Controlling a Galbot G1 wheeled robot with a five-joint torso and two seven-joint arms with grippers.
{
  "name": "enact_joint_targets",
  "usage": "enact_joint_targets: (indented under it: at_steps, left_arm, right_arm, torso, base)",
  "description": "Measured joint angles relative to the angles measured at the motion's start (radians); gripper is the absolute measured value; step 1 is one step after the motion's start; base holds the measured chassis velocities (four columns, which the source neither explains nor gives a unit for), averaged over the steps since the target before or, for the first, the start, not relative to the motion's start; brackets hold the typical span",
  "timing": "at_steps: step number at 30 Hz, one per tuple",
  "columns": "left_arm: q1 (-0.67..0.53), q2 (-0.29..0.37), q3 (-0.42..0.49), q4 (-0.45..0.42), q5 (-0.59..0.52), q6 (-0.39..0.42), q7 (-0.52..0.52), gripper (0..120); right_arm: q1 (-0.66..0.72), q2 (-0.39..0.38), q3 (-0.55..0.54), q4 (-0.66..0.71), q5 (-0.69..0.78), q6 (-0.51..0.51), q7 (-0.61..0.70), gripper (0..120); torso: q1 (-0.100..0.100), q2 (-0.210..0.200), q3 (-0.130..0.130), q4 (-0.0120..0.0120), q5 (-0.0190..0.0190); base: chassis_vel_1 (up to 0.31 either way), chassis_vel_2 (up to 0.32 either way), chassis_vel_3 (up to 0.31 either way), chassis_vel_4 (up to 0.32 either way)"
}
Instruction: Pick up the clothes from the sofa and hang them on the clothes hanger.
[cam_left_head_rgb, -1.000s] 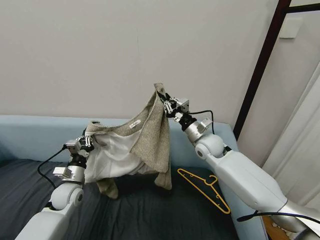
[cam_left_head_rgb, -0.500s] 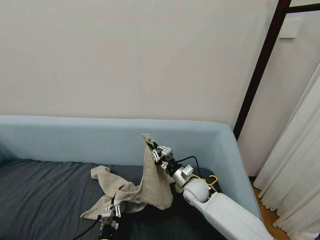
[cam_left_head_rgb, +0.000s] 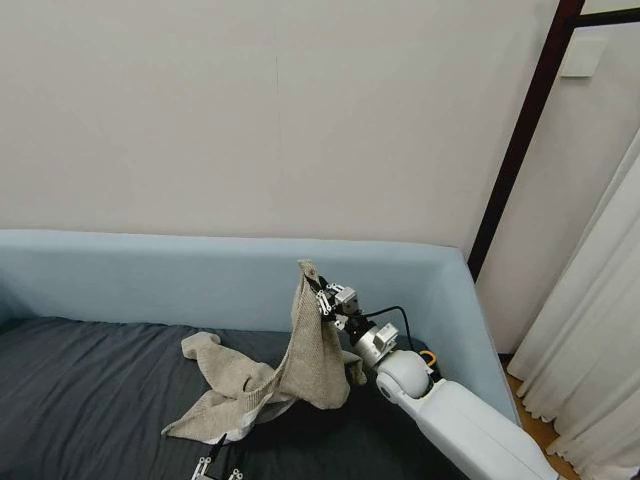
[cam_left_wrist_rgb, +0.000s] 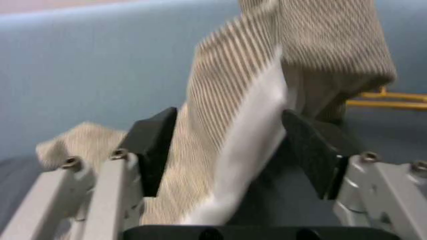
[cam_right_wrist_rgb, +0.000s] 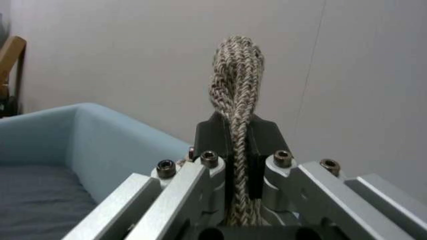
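Note:
A beige knitted garment (cam_left_head_rgb: 315, 350) with a white lining hangs from one pinched corner, and its lower part lies crumpled on the dark sofa seat (cam_left_head_rgb: 90, 390). My right gripper (cam_left_head_rgb: 322, 297) is shut on that raised corner, and the right wrist view shows the knit (cam_right_wrist_rgb: 237, 65) clamped between the fingers (cam_right_wrist_rgb: 213, 135). My left gripper (cam_left_head_rgb: 216, 468) sits low at the front edge of the head view, just short of the garment's hem. It is open in the left wrist view (cam_left_wrist_rgb: 233, 145), with the cloth (cam_left_wrist_rgb: 227, 100) lying beyond its spread fingers. An orange hanger (cam_left_head_rgb: 428, 355) lies on the seat behind my right arm.
The light blue sofa back (cam_left_head_rgb: 150, 275) runs along the plain wall and turns into an armrest on the right. A dark door frame (cam_left_head_rgb: 515, 150) and a white curtain (cam_left_head_rgb: 600, 380) stand to the right of the sofa.
Both arms came down from holding the garment spread high. The left gripper let go and sank to the lower edge of the view. The right gripper still holds the corner, slightly higher than half a second ago.

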Motion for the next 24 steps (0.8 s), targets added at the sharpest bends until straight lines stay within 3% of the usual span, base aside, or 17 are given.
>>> enact_joint_targets:
  at_steps: [6, 7, 10, 11, 16, 17, 21, 22, 24]
  left_arm:
    - [-0.095, 0.158, -0.013, 0.013, -0.158, 0.022, 0.198, 94]
    - [-0.095, 0.158, -0.013, 0.013, -0.158, 0.022, 0.198, 94]
    - [-0.179, 0.204, 0.004, 0.082, -0.219, 0.027, 0.332, 100]
    - [-0.179, 0.204, 0.004, 0.082, -0.219, 0.027, 0.332, 100]
    - [-0.397, 0.204, 0.046, 0.297, -0.247, 0.018, 0.597, 100]
    - [-0.397, 0.204, 0.046, 0.297, -0.247, 0.018, 0.597, 100]
    - [-0.590, 0.158, 0.068, 0.488, -0.290, 0.024, 0.809, 100]
    - [-0.590, 0.158, 0.068, 0.488, -0.290, 0.024, 0.809, 100]
    - [-0.659, 0.131, 0.074, 0.570, -0.299, 0.033, 0.907, 100]
  right_arm:
    - [0.005, -0.002, 0.002, 0.001, 0.000, 0.005, -0.021, 4]
    - [0.005, -0.002, 0.002, 0.001, 0.000, 0.005, -0.021, 4]
    - [0.013, -0.001, -0.004, 0.007, -0.003, 0.010, -0.036, 4]
    - [0.013, -0.001, -0.004, 0.007, -0.003, 0.010, -0.036, 4]
    - [0.027, 0.005, -0.005, 0.009, -0.003, 0.012, -0.046, 4]
    - [0.027, 0.005, -0.005, 0.009, -0.003, 0.012, -0.046, 4]
    - [0.030, 0.006, -0.008, 0.014, 0.000, 0.011, -0.047, 4]
    - [0.030, 0.006, -0.008, 0.014, 0.000, 0.011, -0.047, 4]
    - [0.031, 0.006, -0.012, 0.017, 0.000, 0.011, -0.050, 4]
  torso:
    - [0.000, 0.000, 0.000, 0.0005, 0.0003]
    - [0.000, 0.000, 0.000, 0.0005, 0.0003]
    - [0.000, 0.000, 0.000, 0.0006, 0.0000]
    - [0.000, 0.000, 0.000, 0.0006, 0.0000]
    - [0.000, 0.000, 0.000, 0.0007, -0.0002]
    - [0.000, 0.000, 0.000, 0.0007, -0.0002]
    - [0.000, 0.000, 0.000, 0.0002, 0.0000]
    - [0.000, 0.000, 0.000, 0.0002, 0.0000]
    - [0.000, 0.000, 0.000, 0.0004, 0.0002]
  base:
    - [0.000, 0.000, 0.000, 0.000]
    - [0.000, 0.000, 0.000, 0.000]
    - [0.000, 0.000, 0.000, 0.000]
    - [0.000, 0.000, 0.000, 0.000]
    - [0.000, 0.000, 0.000, 0.000]
    - [0.000, 0.000, 0.000, 0.000]
    - [0.000, 0.000, 0.000, 0.000]
    - [0.000, 0.000, 0.000, 0.000]
    - [0.000, 0.000, 0.000, 0.000]
